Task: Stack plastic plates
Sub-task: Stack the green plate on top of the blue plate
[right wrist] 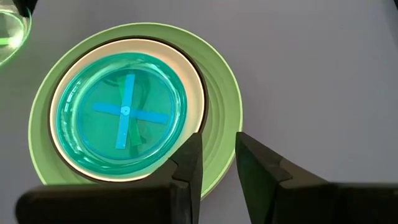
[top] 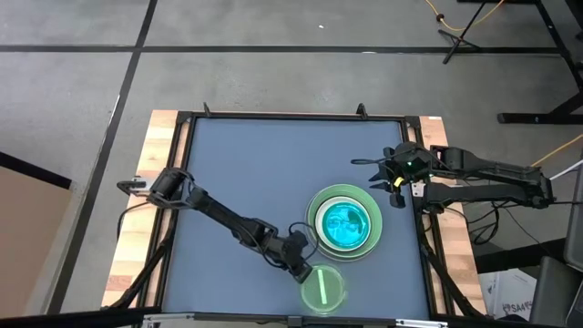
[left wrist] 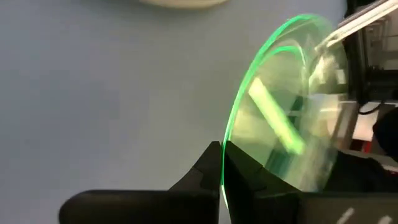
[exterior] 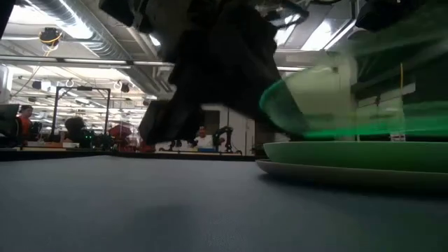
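Left gripper fingers pinch the rim of a tilted small green plate; right gripper fingers narrowly apart.

Plate stack sits right of table centre, smaller plates nested on larger. Left gripper at the near edge, just left-front of stack, holds a lone plate (rim betw. fingers). Right gripper hangs behind-right of stack.
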